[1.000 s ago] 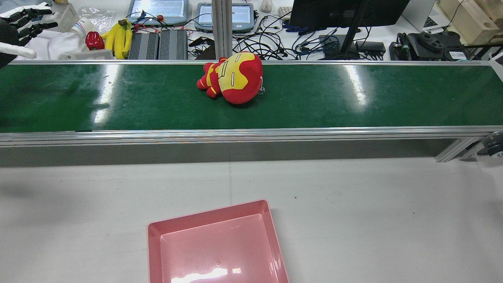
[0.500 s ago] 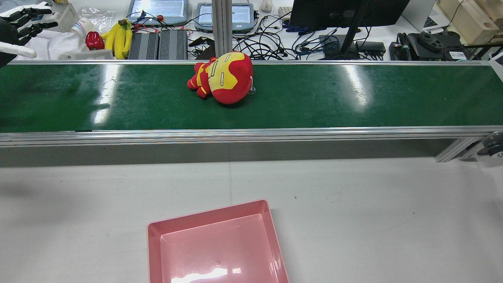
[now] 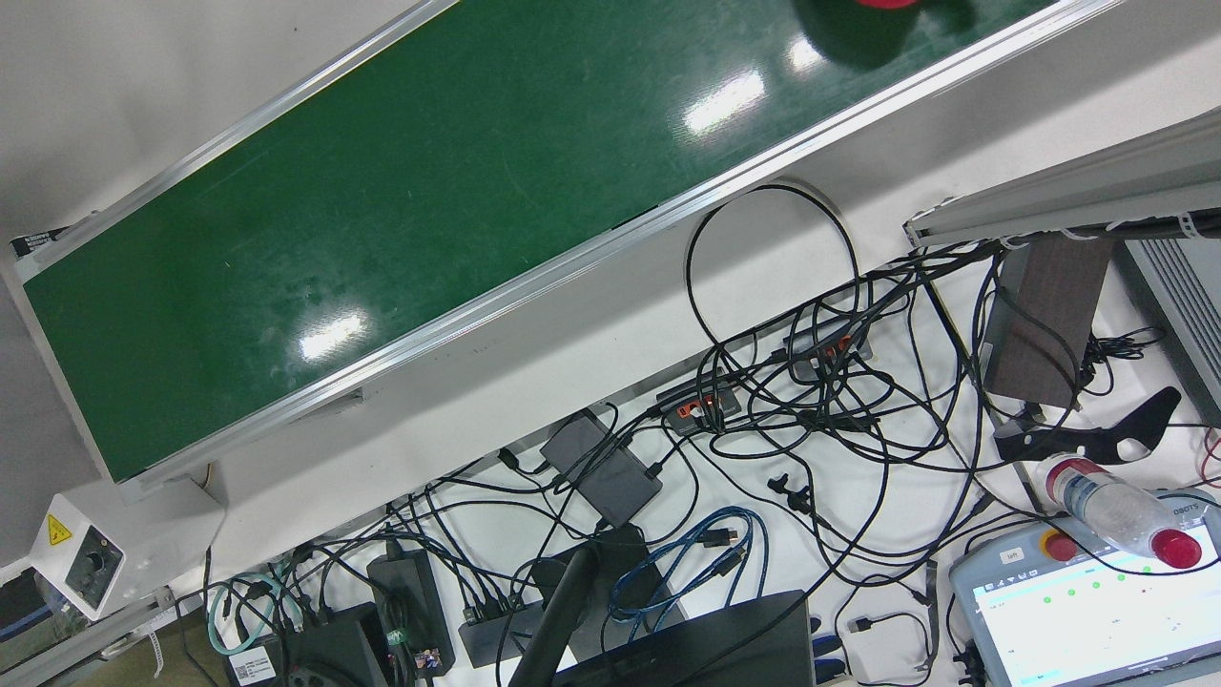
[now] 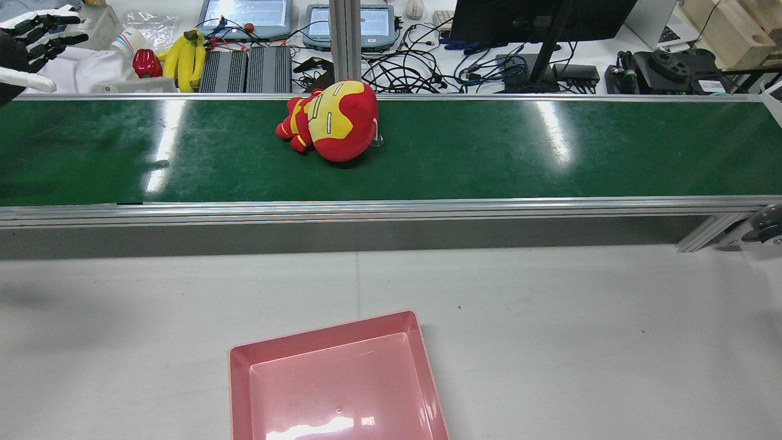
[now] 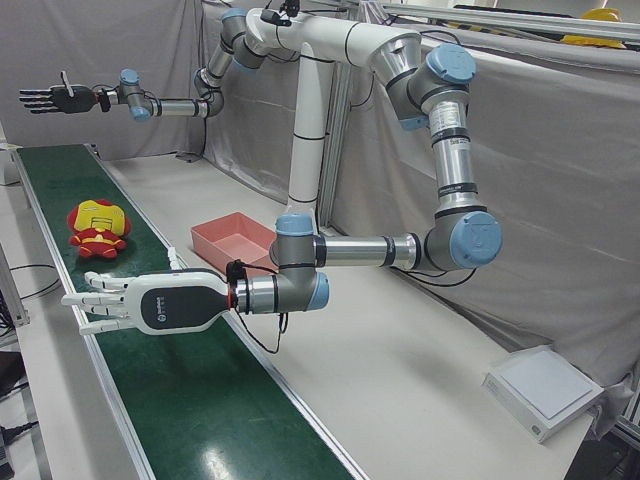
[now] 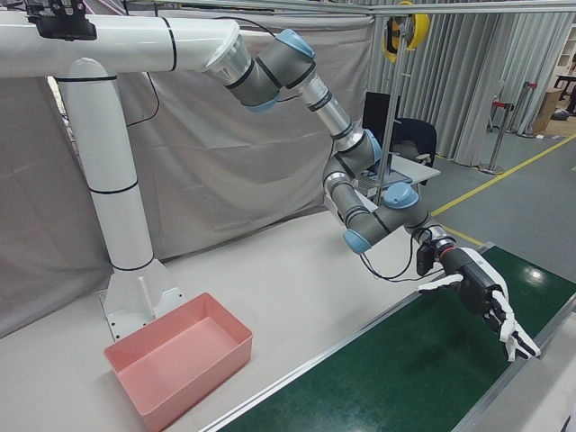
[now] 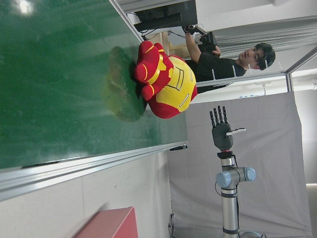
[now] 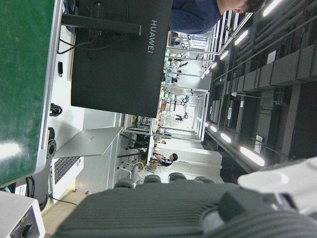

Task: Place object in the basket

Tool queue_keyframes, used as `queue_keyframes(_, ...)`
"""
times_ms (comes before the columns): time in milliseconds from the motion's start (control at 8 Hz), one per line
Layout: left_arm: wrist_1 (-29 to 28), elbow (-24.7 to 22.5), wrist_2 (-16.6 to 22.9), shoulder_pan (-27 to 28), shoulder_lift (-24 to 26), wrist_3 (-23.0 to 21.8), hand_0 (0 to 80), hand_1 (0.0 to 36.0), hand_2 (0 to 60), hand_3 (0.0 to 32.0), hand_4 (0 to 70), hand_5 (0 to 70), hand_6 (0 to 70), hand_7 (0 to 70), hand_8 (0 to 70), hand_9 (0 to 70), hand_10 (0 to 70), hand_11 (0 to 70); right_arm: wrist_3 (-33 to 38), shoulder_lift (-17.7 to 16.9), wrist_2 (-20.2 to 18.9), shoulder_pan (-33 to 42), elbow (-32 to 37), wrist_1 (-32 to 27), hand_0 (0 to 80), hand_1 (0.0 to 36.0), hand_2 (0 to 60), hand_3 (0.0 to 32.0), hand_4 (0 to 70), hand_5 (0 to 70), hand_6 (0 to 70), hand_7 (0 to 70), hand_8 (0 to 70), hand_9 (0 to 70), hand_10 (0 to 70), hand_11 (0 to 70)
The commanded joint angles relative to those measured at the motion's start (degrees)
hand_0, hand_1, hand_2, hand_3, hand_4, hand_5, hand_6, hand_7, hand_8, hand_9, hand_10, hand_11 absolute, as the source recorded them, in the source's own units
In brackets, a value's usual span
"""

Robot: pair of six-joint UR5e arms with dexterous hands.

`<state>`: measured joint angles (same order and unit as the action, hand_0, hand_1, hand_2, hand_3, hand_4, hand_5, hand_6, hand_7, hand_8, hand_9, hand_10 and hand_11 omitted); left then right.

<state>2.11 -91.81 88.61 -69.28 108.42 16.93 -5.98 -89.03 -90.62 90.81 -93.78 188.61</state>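
A red and yellow plush toy lies on its back on the green conveyor belt, left of its middle; it also shows in the left-front view and the left hand view. The pink basket stands empty on the white table on the near side of the belt. My left hand hovers open and empty over the belt's left end, well apart from the toy. My right hand is open and empty over the belt's other end, beyond the toy.
Behind the belt is a cluttered bench with bananas, tablets, a monitor and many cables. A person stands beyond the belt. The arms' white pedestal rises behind the basket.
The plush toy has travelled left along the belt, toward my left hand. Both hands have stayed where they were, still open.
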Motion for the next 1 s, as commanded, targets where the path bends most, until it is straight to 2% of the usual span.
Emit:
queue_keyframes(0, 0.1, 0.1, 0.0, -0.3, -0.1, 0.0, 58.0, 17.8, 0.0, 0.0, 13.8, 25.3, 5.0, 4.5, 11.7, 18.3, 0.0, 0.0, 0.0, 0.0, 0.0, 0.0, 0.0, 0.0, 0.0, 0.0, 0.0, 0.0, 0.0, 0.0, 0.0, 0.0, 0.0, 0.0, 0.0, 0.0)
queue_keyframes(500, 0.1, 0.0, 0.2, -0.4, -0.2, 0.1, 55.9, 17.2, 0.0, 0.0, 13.0, 24.9, 4.5, 4.3, 10.9, 17.2, 0.0, 0.0, 0.0, 0.0, 0.0, 0.1, 0.0, 0.0, 0.0, 0.0, 0.0, 0.0, 0.0, 0.0, 0.0, 0.0, 0.0, 0.0, 0.0, 0.0)
queue_keyframes(625, 0.1, 0.0, 0.2, -0.2, -0.2, 0.4, 55.8, 17.9, 0.0, 0.0, 12.7, 24.7, 4.7, 4.4, 11.1, 17.5, 0.0, 0.0, 0.0, 0.0, 0.0, 0.0, 0.0, 0.1, 0.0, 0.0, 0.0, 0.0, 0.0, 0.0, 0.0, 0.0, 0.0, 0.0, 0.0, 0.0)
queue_keyframes(750, 0.1, 0.0, 0.2, -0.2, -0.2, 0.6, 63.4, 20.1, 0.0, 0.0, 12.8, 25.2, 5.1, 4.9, 11.8, 18.3, 0.0, 0.0, 0.0, 0.0, 0.0, 0.0, 0.0, 0.0, 0.0, 0.0, 0.0, 0.0, 0.0, 0.0, 0.0, 0.0, 0.0, 0.0, 0.0, 0.0)
queue_keyframes(875, 0.2, 0.0, 0.1, -0.2, -0.3, 0.6, 66.3, 17.6, 0.0, 0.0, 13.3, 24.2, 5.1, 4.7, 11.7, 18.2, 0.0, 0.0, 0.0, 0.0, 0.0, 0.0, 0.0, 0.0, 0.0, 0.0, 0.0, 0.0, 0.0, 0.0, 0.0, 0.0, 0.0, 0.0, 0.0, 0.0)
